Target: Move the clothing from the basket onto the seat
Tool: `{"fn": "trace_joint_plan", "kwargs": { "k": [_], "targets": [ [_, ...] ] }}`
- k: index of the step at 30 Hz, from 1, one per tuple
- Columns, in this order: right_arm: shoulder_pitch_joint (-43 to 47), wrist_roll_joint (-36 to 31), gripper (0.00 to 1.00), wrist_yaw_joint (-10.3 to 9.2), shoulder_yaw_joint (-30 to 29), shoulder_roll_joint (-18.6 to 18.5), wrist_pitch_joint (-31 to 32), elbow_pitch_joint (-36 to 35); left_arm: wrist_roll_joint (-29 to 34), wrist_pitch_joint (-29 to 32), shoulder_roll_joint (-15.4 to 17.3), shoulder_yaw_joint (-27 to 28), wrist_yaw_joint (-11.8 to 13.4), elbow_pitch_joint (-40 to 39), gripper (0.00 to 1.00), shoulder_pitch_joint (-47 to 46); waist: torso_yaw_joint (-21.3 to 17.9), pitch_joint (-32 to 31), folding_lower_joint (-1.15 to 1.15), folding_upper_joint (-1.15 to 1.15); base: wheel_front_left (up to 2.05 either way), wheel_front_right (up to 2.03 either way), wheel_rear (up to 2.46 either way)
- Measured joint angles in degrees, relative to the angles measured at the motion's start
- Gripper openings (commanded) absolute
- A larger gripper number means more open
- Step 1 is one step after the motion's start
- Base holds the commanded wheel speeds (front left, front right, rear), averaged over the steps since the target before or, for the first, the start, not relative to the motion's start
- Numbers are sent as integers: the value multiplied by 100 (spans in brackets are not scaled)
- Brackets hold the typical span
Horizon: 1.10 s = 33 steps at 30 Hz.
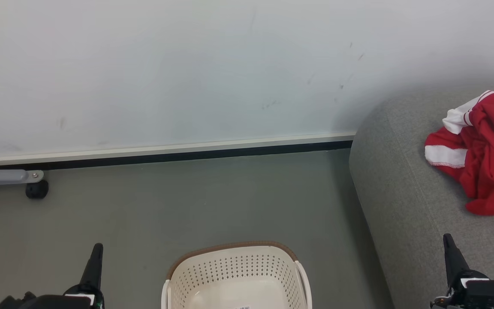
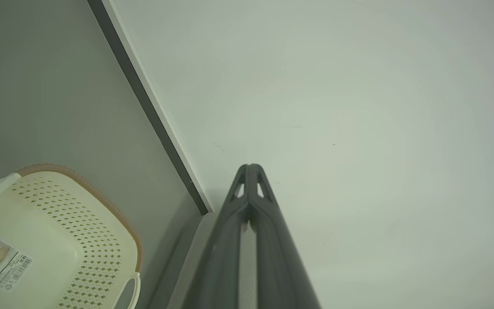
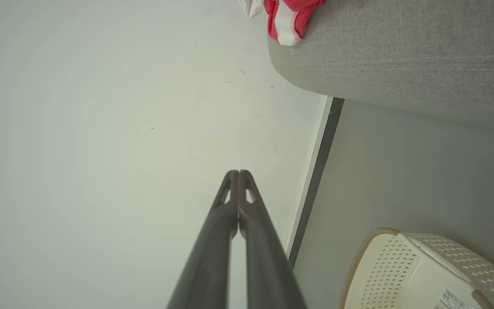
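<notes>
Head view showed soft, crumpled red clothing (image 1: 487,163) with white trim lying on the rounded grey fabric seat (image 1: 401,206) at right. Near it, a cream perforated plastic basket (image 1: 230,266) with a brown rim stood on smooth grey floor (image 1: 144,206). Left gripper (image 1: 97,247) and right gripper (image 1: 447,237), slim and dark, were closed.

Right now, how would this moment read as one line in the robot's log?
clothing: on seat | basket: no clothing seen inside | left gripper: shut, holding nothing | right gripper: shut, holding nothing
</notes>
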Motion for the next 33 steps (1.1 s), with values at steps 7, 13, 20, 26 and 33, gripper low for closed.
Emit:
{"fn": "trace_joint_plan", "kwargs": {
  "k": [7, 13, 20, 26, 33],
  "targets": [
    [-20, 510, 0, 108, -183, 79, 149, 113, -475, 130, -55, 90, -102, 116, 0, -146, 39, -3, 0, 0, 0, 0, 0],
    [-98, 748, 0, 162, -267, 114, 207, 144, -704, 194, -118, 118, -145, 159, 0, -226, 54, -5, 0, 0, 0, 0, 0],
    [-112, 748, 0, 162, -267, 115, 207, 144, -703, 194, -120, 120, -145, 165, 0, -226, 54, -5, 0, 0, 0, 0, 0],
    [-112, 748, 0, 162, -267, 115, 207, 144, -703, 194, -121, 120, -145, 167, 0, -226, 54, -5, 0, 0, 0, 0, 0],
    [-112, 748, 0, 162, -267, 115, 205, 144, -703, 194, -121, 120, -145, 168, 0, -226, 54, -5, 0, 0, 0, 0, 0]
  ]
}}
